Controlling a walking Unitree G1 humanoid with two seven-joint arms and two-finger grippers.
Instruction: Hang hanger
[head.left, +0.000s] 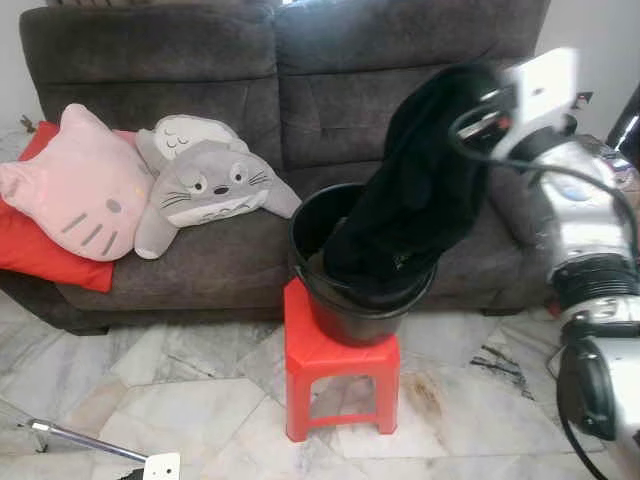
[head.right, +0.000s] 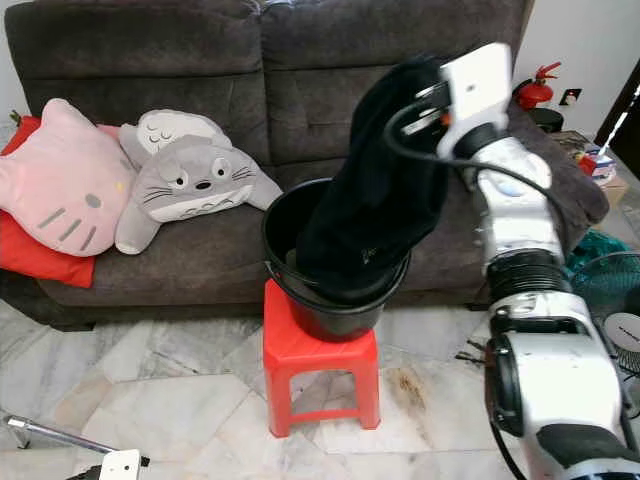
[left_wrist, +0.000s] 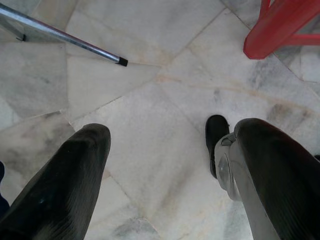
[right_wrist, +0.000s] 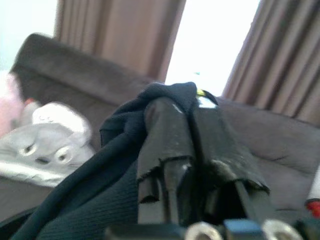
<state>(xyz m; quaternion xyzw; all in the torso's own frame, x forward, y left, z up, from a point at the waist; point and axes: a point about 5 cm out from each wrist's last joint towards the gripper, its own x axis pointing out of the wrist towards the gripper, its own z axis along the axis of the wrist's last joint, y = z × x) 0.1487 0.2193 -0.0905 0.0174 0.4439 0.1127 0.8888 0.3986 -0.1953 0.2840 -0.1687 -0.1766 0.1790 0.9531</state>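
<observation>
A black knitted garment (head.right: 380, 190) is pinched between the pressed-together fingers of the right gripper (right_wrist: 187, 107) above the black plastic bucket (head.right: 330, 300), its lower end inside. The left gripper (left_wrist: 165, 165) is spread.

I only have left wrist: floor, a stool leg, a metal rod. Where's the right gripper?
Observer: Right gripper is raised in front of the sofa, shut on a black garment.
Operator: Garment clear of anything?
Observer: No. Its lower end hangs into the black bucket.
Operator: Bucket on the floor?
Observer: On the red stool, the one whose leg you see.
Operator: Anything else on the sofa?
Observer: A pink cat pillow and a grey plush, both on the robot's left of the bucket.
</observation>
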